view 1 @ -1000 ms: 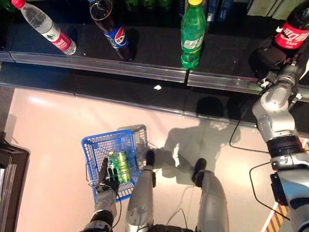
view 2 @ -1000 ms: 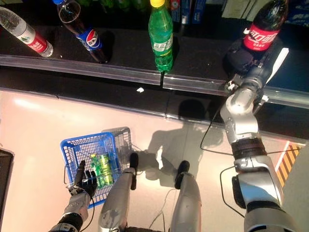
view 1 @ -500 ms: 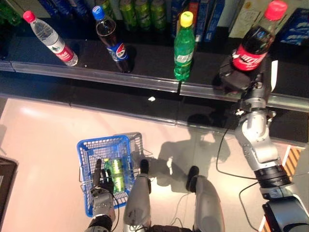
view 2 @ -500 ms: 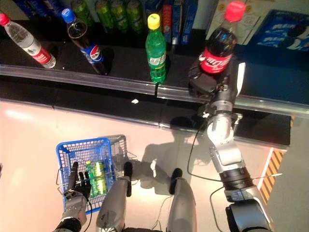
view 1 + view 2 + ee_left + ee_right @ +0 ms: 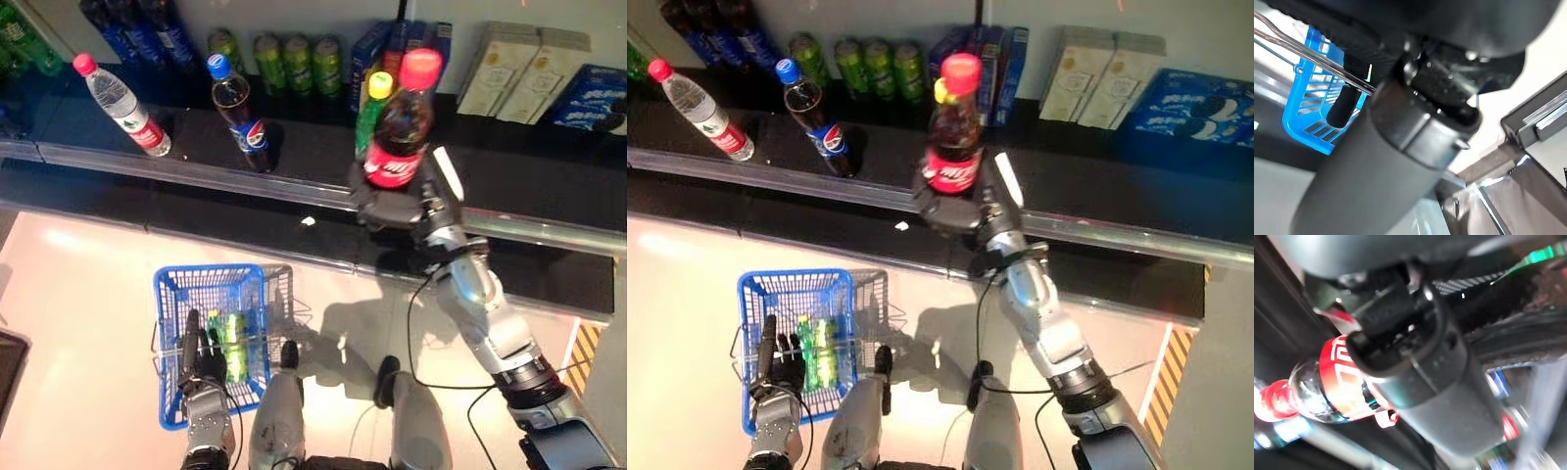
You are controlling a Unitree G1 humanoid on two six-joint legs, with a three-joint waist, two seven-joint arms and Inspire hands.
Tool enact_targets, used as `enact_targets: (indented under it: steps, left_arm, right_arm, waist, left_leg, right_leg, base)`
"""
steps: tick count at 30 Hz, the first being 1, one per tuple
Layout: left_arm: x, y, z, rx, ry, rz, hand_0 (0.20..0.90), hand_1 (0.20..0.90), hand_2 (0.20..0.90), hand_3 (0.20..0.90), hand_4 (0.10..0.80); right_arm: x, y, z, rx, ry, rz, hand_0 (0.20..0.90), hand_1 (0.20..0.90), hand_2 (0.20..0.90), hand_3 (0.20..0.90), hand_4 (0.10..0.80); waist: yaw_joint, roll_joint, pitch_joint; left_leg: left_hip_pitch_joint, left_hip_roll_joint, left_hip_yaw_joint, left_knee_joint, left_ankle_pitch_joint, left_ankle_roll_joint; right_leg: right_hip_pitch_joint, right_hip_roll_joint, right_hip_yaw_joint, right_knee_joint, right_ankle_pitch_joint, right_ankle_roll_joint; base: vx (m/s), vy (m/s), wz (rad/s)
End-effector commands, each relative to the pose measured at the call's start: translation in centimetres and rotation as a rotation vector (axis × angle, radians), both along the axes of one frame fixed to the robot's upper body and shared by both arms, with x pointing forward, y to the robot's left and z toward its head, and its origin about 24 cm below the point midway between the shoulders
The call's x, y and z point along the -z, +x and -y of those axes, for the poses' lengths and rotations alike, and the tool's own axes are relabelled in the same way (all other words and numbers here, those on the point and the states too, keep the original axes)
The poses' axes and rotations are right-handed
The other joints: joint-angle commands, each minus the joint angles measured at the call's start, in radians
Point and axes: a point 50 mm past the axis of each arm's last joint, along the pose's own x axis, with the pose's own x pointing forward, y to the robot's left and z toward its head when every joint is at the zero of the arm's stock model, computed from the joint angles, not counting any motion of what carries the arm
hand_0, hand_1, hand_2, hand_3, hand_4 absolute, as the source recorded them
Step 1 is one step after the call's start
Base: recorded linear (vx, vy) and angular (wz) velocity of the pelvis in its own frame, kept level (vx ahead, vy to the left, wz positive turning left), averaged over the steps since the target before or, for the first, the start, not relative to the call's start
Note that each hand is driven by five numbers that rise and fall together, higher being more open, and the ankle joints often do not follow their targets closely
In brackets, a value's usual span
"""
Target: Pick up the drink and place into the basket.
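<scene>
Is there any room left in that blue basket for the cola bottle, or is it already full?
The blue basket is roomy at its far end, toward the shelf, and along its left side. Its near half is crowded: green drinks lie there and the left hand holds the wire handle. The right hand carries the cola bottle upright above the shelf edge.

I count one red-capped cola bottle (image 5: 953,137), one blue-capped cola bottle (image 5: 813,116), one clear water bottle (image 5: 702,110), four green cans (image 5: 862,67) far back, one blue wire basket (image 5: 794,343).
</scene>
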Motion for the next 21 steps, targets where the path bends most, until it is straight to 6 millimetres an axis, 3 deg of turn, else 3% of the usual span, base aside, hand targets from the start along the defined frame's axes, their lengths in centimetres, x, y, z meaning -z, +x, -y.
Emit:
enact_targets:
  steps: [1, 8, 12, 16, 21]
  left_arm:
    - [-9.4, 2.0, -2.5, 0.101, 0.464, 0.497, 0.300, 0.300, 0.300, 0.200, 0.100]
    - [-15.5, 2.4, -0.7, 0.289, 0.766, 0.698, 0.300, 0.300, 0.300, 0.200, 0.100]
    - [-17.0, 2.5, 0.2, 0.362, 0.847, 0.744, 0.300, 0.300, 0.300, 0.200, 0.100]
    - [-19.5, 2.2, 2.1, 0.524, 0.955, 0.905, 0.300, 0.300, 0.300, 0.200, 0.100]
    - [-21.8, 1.8, 3.0, 0.579, 1.026, 1.024, 0.300, 0.300, 0.300, 0.200, 0.100]
  right_arm:
    - [-5.7, -3.1, -3.4, -0.219, 0.185, 0.281, 0.300, 0.300, 0.300, 0.200, 0.100]
    - [-5.4, -3.2, -6.1, -0.231, 0.205, 0.260, 0.300, 0.300, 0.300, 0.200, 0.100]
    - [-5.4, -2.9, -6.6, -0.208, 0.201, 0.251, 0.300, 0.300, 0.300, 0.200, 0.100]
    - [-5.0, -1.9, -7.4, -0.153, 0.182, 0.217, 0.300, 0.300, 0.300, 0.200, 0.100]
    - [-4.6, -0.9, -8.2, -0.106, 0.192, 0.163, 0.300, 0.300, 0.300, 0.200, 0.100]
  waist:
    - [0.018, -0.031, -0.203]
    - [0.103, -0.014, -0.167]
    - [0.126, -0.010, -0.156]
    - [0.183, -0.004, -0.136]
    - [0.226, -0.004, -0.118]
  left_leg:
    - [-0.019, -0.007, -0.039, 0.081, 0.090, 0.026]
    - [-0.031, -0.041, -0.101, 0.047, 0.089, 0.027]
    - [-0.040, -0.052, -0.123, 0.047, 0.088, 0.027]
    - [-0.061, -0.077, -0.168, 0.055, 0.081, 0.031]
    - [-0.080, -0.099, -0.203, 0.058, 0.077, 0.034]
  right_leg:
    - [0.187, -0.024, -0.008, -0.170, 0.037, -0.019]
    - [0.206, -0.051, -0.066, -0.172, 0.050, -0.006]
    - [0.209, -0.060, -0.087, -0.166, 0.050, -0.002]
    - [0.221, -0.071, -0.129, -0.167, 0.054, 0.005]
    - [0.232, -0.075, -0.161, -0.177, 0.061, 0.013]
  base:
    - [-0.052, 0.030, 0.21]
    - [-0.059, 0.002, 0.38]
    - [-0.038, -0.008, 0.39]
    - [-0.013, -0.029, 0.35]
    - [-0.005, -0.047, 0.26]
